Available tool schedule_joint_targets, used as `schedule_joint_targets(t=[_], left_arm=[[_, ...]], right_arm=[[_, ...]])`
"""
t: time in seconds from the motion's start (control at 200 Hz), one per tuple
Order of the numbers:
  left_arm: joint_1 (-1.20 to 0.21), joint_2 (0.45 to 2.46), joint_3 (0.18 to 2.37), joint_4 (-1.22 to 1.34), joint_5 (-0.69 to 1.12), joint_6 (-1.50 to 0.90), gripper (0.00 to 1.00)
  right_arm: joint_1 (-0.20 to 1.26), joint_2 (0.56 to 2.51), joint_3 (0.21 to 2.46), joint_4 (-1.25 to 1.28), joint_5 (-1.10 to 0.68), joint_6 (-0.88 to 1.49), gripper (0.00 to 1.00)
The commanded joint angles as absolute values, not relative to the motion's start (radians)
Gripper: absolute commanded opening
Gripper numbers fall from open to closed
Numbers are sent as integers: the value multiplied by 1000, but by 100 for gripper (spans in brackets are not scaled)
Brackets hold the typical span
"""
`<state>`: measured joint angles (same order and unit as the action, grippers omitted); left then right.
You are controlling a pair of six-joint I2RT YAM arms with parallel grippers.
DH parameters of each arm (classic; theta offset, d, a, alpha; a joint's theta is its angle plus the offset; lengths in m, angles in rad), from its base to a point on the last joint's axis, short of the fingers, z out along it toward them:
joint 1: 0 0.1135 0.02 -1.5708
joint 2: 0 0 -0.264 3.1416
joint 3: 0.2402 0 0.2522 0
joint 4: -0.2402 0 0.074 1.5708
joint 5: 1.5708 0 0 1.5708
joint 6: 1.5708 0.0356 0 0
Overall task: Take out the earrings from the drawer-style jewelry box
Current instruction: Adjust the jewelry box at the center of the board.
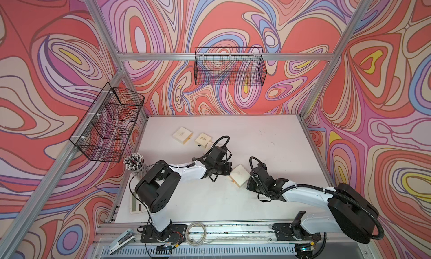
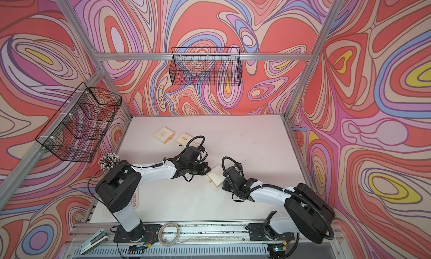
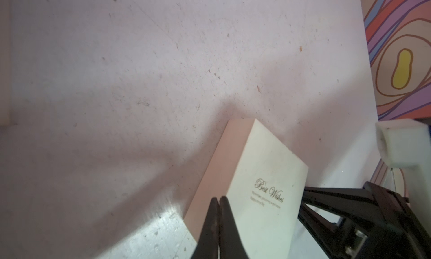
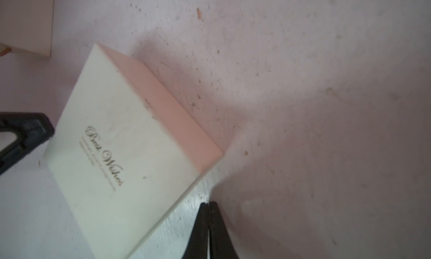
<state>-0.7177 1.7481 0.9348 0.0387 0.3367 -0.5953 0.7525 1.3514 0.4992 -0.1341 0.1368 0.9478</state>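
- Left wrist view: the left gripper is clenched on nothing, its tips pressed together at the near edge of the cream jewelry box. The box lies flat just ahead of it; whether they touch I cannot tell.
- Right wrist view: the right gripper is also clamped empty, with that box just beside its tips and apart from them.
- The box looks fully closed (no drawer pulled out on any side that shows), so I judge the opening step not yet done.
- No earrings show at either gripper. In a top view a few pale specks lie on the table well beyond the right gripper, too small to name.
- Left to do, by my reading: slide the drawer out and lift the studs clear.
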Motion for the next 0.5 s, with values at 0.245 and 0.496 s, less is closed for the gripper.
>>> schedule_joint_targets(t=[0.245, 0.496], left_arm=[[-774, 1741, 862, 88, 387, -643, 0], [-807, 1756, 856, 163, 364, -715, 0]], right_arm=[[721, 1440, 617, -159, 240, 887, 4], [567, 1448, 619, -113, 160, 774, 5]])
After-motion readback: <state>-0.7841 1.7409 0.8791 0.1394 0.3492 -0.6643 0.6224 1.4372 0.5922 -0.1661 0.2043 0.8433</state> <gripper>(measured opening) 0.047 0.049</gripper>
